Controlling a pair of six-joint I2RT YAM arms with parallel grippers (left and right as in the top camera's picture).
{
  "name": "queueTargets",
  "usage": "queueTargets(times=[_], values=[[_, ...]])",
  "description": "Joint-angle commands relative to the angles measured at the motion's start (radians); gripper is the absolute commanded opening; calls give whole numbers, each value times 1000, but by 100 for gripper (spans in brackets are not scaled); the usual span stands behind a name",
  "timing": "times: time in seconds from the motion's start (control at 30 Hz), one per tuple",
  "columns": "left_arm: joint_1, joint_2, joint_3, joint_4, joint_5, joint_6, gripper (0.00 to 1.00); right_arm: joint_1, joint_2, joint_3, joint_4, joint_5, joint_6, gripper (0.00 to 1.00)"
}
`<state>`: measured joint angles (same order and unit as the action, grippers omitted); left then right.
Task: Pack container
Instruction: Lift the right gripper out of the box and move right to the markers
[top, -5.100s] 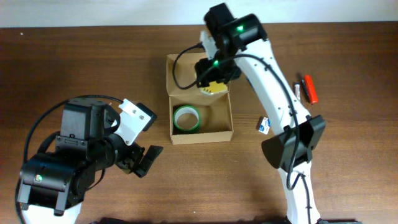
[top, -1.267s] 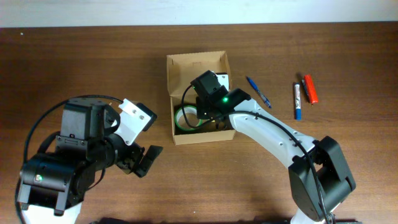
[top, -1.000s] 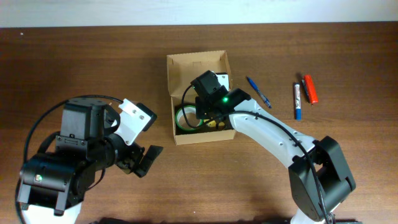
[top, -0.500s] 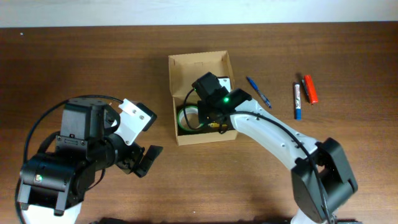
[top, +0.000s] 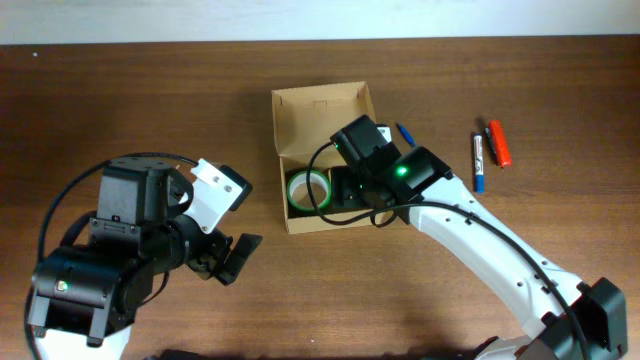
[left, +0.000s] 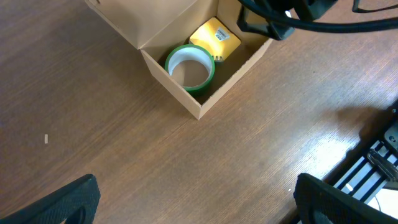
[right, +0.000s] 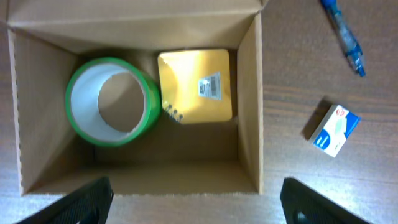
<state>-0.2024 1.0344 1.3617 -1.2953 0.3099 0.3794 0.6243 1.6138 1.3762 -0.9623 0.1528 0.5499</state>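
The container (top: 320, 112) is a tan cardboard box with its flap lid open toward the far side. Inside lie a green tape roll (top: 307, 188) and a yellow pad with a barcode label (right: 195, 86). The right wrist view looks straight down into the container (right: 249, 124), with the tape roll (right: 112, 102) to the left of the pad. My right gripper (right: 199, 205) is open and empty, above the box's near edge; overhead it (top: 362, 180) covers the box's right half. My left gripper (left: 199, 205) is open and empty over bare table, left of and nearer than the container (left: 169, 84).
A blue pen (right: 342, 36) and a small blue-and-white box (right: 334, 129) lie on the table right of the container. A blue marker (top: 479, 162) and a red marker (top: 497, 142) lie farther right. My left arm's base fills the near left.
My right gripper was down in the box with the yellow pad. It has let go and drawn up and to the right. The pad now lies in the box. The left arm has not moved.
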Motion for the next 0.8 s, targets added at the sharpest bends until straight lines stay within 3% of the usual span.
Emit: queueTargets(times=[0.0,0.43,0.77], values=[[5,0,14,0,1,19,100,-2,-22,-1,-11,-27,9,88],[4,0,14,0,0,19,100,-45,-104,14,-55,-6,-74,88],[5,0,14,0,0,19,100,-336,-148,16,-76,19,-271,93]])
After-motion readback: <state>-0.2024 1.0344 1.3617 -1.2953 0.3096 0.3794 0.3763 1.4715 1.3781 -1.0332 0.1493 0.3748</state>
